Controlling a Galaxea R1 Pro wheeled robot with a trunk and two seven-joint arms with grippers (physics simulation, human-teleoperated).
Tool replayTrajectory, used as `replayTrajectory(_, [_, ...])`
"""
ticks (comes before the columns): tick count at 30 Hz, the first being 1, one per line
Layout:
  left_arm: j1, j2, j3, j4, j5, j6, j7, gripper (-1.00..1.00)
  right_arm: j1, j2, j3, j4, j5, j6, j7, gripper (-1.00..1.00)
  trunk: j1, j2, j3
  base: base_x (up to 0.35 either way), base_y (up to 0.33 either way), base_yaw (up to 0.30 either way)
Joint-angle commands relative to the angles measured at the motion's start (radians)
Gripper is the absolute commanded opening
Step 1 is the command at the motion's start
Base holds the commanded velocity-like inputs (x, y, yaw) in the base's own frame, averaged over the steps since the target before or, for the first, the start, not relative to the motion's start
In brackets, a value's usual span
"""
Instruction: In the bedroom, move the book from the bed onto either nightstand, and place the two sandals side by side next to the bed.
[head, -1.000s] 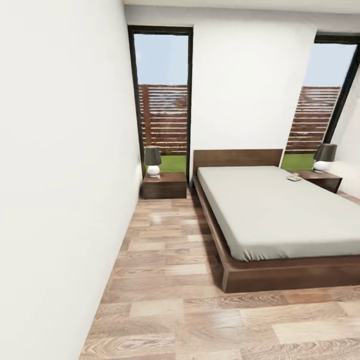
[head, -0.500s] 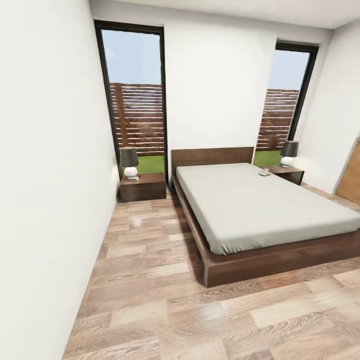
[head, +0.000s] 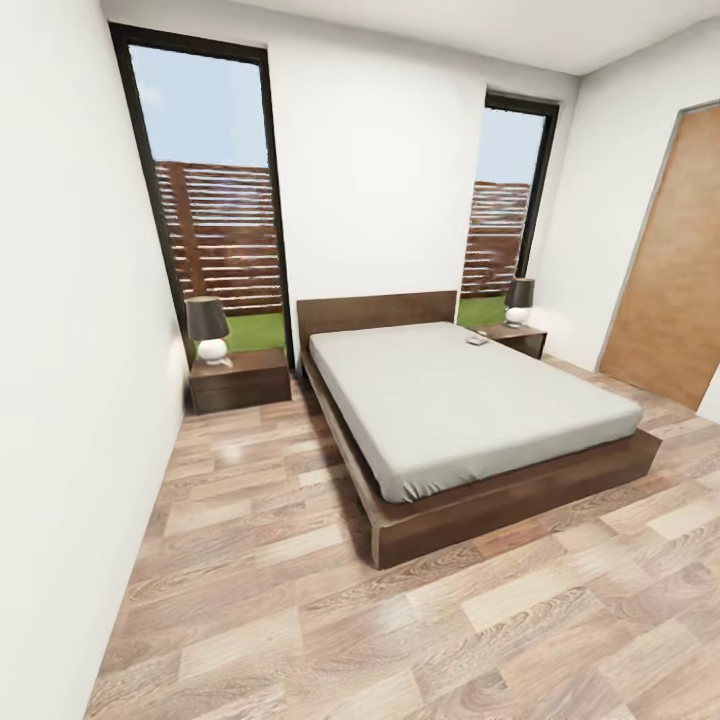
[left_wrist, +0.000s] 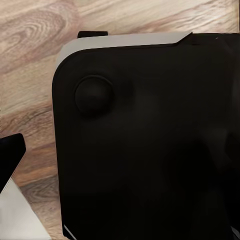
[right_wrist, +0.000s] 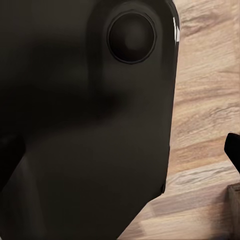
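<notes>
view swung right: one bed (head: 470, 400), two nightstands (head: 238, 378).

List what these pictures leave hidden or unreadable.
- Head view: small pale object on the bed, too small to identify.
- Head view: floor beyond the bed, hidden by the bed.
- Both wrist views: a dark robot part hides most of the wood floor.

White walls (head: 370, 170), a wood-plank floor (head: 300, 600), two tall dark-framed windows (head: 205, 190) and a brown door (head: 670, 270) framed the room.
</notes>
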Motion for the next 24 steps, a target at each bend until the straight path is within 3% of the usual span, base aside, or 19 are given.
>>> replayTrajectory(1, [0.000, 0.000, 0.000, 0.000, 0.001, -0.003, -0.001, 1.00, 0.000, 0.000, 0.000, 0.000, 0.000, 0.001, 0.000, 1.00, 0.000, 0.000, -0.001, 0.000, 0.000, -0.300])
replayTrajectory(21, [0.000, 0.000, 0.000, -0.003, -0.001, -0.007, -0.001, 1.00, 0.000, 0.000, 0.000, 0.000, 0.001, -0.002, 0.001, 1.00, 0.000, 0.000, -0.001, 0.000, 0.000, -0.300])
replayTrajectory(24, [0.000, 0.001, 0.000, -0.004, -0.004, -0.053, -0.002, 1.00, 0.000, -0.001, 0.000, -0.004, 0.002, -0.004, 0.004, 1.00, 0.000, 0.000, -0.001, 0.000, 0.000, -0.300])
